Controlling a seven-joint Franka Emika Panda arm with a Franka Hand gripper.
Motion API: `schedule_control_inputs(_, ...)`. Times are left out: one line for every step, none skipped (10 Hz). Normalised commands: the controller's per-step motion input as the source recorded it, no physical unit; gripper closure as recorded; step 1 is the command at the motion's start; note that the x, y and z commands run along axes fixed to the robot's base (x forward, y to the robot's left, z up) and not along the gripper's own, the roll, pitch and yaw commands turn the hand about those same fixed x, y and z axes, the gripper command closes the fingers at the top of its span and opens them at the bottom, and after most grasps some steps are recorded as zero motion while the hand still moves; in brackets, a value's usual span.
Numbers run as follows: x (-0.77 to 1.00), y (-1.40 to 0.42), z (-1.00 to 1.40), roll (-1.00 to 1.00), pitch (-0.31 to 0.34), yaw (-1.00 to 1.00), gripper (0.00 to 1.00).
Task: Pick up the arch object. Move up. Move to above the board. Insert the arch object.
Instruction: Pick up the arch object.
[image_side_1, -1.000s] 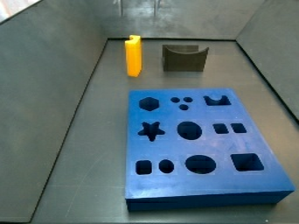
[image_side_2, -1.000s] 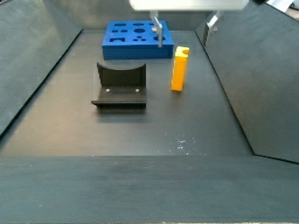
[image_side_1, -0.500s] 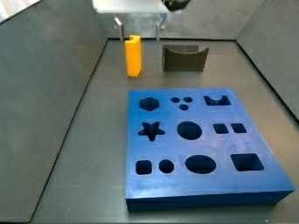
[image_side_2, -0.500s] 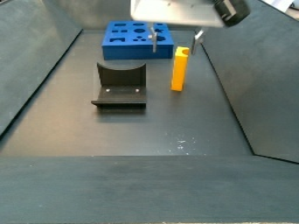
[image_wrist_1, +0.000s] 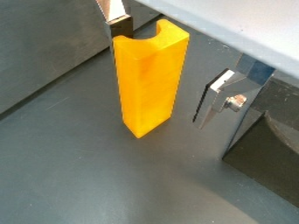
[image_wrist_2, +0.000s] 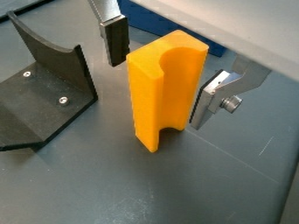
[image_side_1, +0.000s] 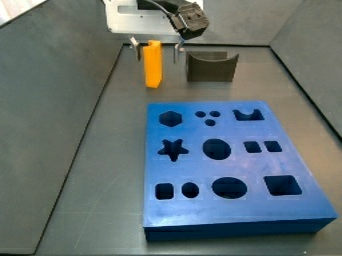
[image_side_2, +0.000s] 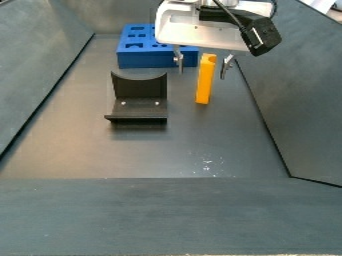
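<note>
— Where do we stand with our hand (image_wrist_2: 158, 66)?

— It sits low over the far end of the bench, its flat silver fingers (image_wrist_2: 114, 37) spread wide. The bright yellow-orange, narrow upright arch block (image_wrist_2: 163, 87) stands on end between them, with a curved notch showing in its top. In both side views we see a gap on each side, so neither dark pad touches the block. We hold nothing yet.

— So which step are we in?

— We judge it the first one: picking up the arch block. The hand (image_side_1: 151, 40) brackets the block (image_side_1: 152, 62) but has not closed.

— And what lies beyond the hand?

— Just beside it stands the dark L-shaped fixture (image_side_2: 136, 96) on its base plate. Further out, well apart from the block, lies the large thick blue board (image_side_1: 231, 167) with its star, hexagon, circle, square and arch cutouts.

— What does the next move call for?

— We think the hand may need to settle a little lower, then the fingers should close squarely on the block's flat sides, keeping it upright. After that comes a straight lift before we carry it over to the board's arch cutout (image_side_1: 246, 114).
</note>
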Motion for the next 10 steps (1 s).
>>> schedule_control_inputs(0.00,0.00,0.00,0.00,0.000,0.00,1.00)
schedule_control_inputs(0.00,0.00,0.00,0.00,0.000,0.00,1.00)
schedule_control_inputs(0.00,0.00,0.00,0.00,0.000,0.00,1.00)
schedule_control_inputs(0.00,0.00,0.00,0.00,0.000,0.00,1.00)
schedule_control_inputs(0.00,0.00,0.00,0.00,0.000,0.00,1.00)
schedule_control_inputs(0.00,0.00,0.00,0.00,0.000,0.00,1.00)
schedule_control_inputs(0.00,0.00,0.00,0.00,0.000,0.00,1.00)
schedule_control_inputs(0.00,0.00,0.00,0.00,0.000,0.00,1.00)
schedule_control_inputs(0.00,0.00,0.00,0.00,0.000,0.00,1.00)
schedule_control_inputs(0.00,0.00,0.00,0.00,0.000,0.00,1.00)
